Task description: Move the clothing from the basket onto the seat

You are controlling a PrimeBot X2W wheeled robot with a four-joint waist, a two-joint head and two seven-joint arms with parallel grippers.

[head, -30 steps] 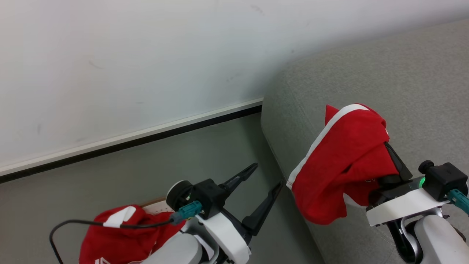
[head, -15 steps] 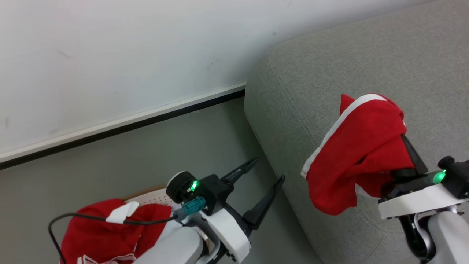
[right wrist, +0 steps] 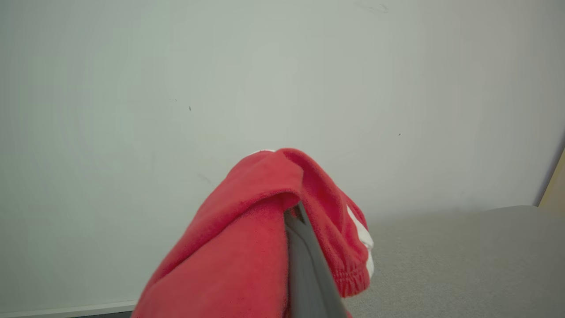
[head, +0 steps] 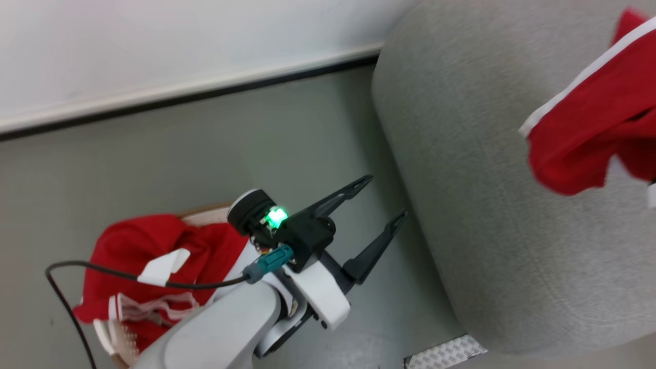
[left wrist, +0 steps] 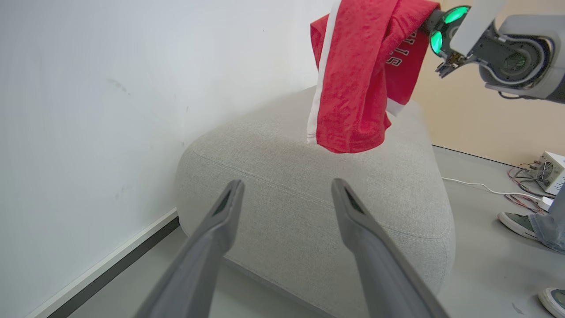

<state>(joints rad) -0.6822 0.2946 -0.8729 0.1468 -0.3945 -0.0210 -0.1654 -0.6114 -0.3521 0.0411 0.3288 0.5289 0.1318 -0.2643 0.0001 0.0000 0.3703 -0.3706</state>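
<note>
1. Currently the held red garment (head: pixel 589 133) (left wrist: pixel 353 88) (right wrist: pixel 238 256), with a white side stripe and some printed lettering, hangs bunched from the right end effector (right wrist: pixel 296 212) over the seat (head: pixel 487 205) (left wrist: pixel 309 212) (right wrist: pixel 463 265). In the left wrist view its lower hem sits close to the cushion top; I cannot tell whether it touches.
2. Right end effector: pinching that garment. The cloth folds over it on both sides, and one dark finger (right wrist: pixel 306 274) shows between the folds.
3. A second red garment (head: pixel 138 246) with white trim lies heaped in the basket (head: pixel 205 211). It spills over the left side, and a stretch of brown rim and perforated wall shows around it.
4. The basket stands on the grey floor (head: pixel 154 154), well apart from the seat and to the robot's left of it.
5. Left end effector (head: pixel 387 196) (left wrist: pixel 287 183): fingers spread wide, holding nothing. It is above the floor between basket and seat, with its tips pointing toward the seat's rounded edge.
6. A black cable (head: pixel 66 266) loops from the left wrist across the basket.
7. The seat backs onto a white wall (head: pixel 154 41) with a dark baseboard.
8. In the left wrist view, a person's shoe (left wrist: pixel 516 223) and a small white device (left wrist: pixel 549 170) with cables are on the floor beyond the seat.
</note>
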